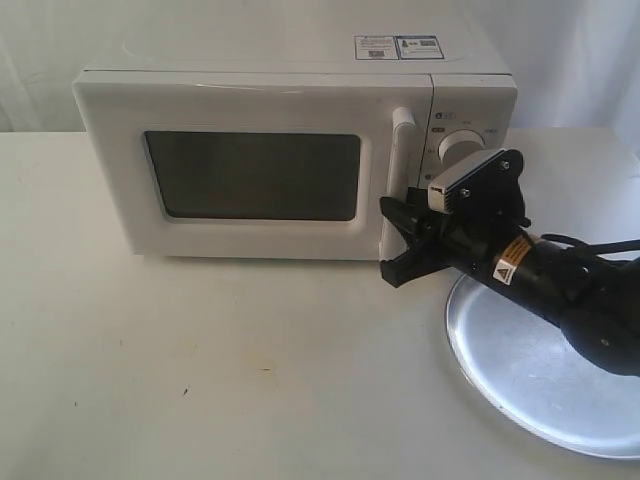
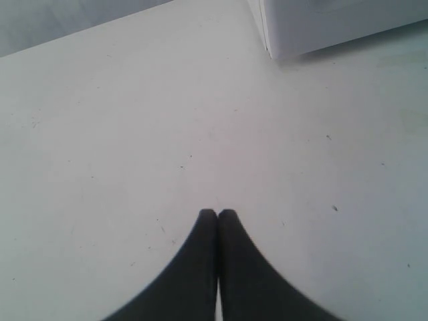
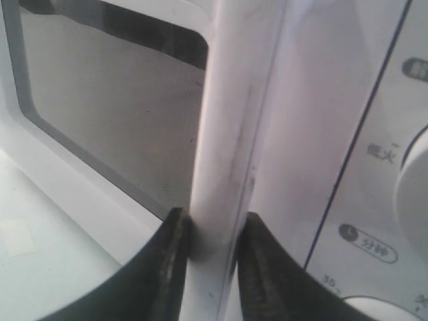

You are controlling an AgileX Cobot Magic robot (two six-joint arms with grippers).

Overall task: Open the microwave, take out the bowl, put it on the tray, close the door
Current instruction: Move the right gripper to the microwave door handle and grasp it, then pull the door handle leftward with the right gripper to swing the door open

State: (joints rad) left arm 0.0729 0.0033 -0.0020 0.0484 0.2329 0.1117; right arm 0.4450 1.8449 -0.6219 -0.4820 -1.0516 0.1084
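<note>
The white microwave (image 1: 260, 100) stands at the back of the table with its door (image 1: 120, 180) closed flat. My right gripper (image 1: 398, 240) reaches in from the right and is shut on the low part of the vertical white door handle (image 1: 401, 140). In the right wrist view the two black fingers (image 3: 170, 261) press on either side of the handle (image 3: 231, 120). The silver tray (image 1: 520, 370) lies under the right arm and holds nothing. The bowl is hidden. My left gripper (image 2: 217, 214) is shut on nothing, above bare table near a microwave corner (image 2: 321, 23).
The round dial (image 1: 462, 148) sits just right of the handle, close behind the right wrist. The white table (image 1: 200, 370) spreads wide in front of the microwave. A white curtain hangs behind. The left arm does not show in the exterior view.
</note>
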